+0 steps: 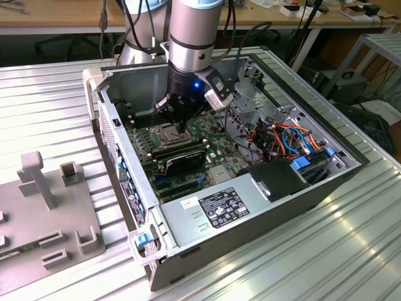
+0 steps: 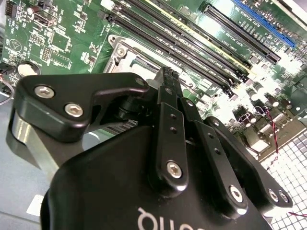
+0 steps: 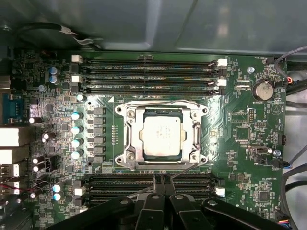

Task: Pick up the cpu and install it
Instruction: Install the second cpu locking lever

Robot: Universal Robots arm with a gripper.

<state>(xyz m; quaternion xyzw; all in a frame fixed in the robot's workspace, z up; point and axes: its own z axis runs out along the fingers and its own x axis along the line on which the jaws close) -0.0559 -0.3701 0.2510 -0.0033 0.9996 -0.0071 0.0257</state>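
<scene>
I have the open computer case (image 1: 263,207) lying flat on the surface so the motherboard (image 3: 240,129) faces up. The cpu (image 3: 163,136) already sits in its socket (image 3: 125,158); my end effector (image 3: 162,180), fingers together and empty, hangs just above it.

The white labels on the power supply (image 1: 220,207) and the tiny white print on the motherboard (image 3: 242,143) cannot be read.

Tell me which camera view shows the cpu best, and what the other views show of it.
The first wrist view: the cpu faces the camera unobstructed, lying within the socket frame. In the exterior view the gripper hangs over the socket, so the chip cannot be made out. In the second wrist view the fingers block most of the socket.
</scene>
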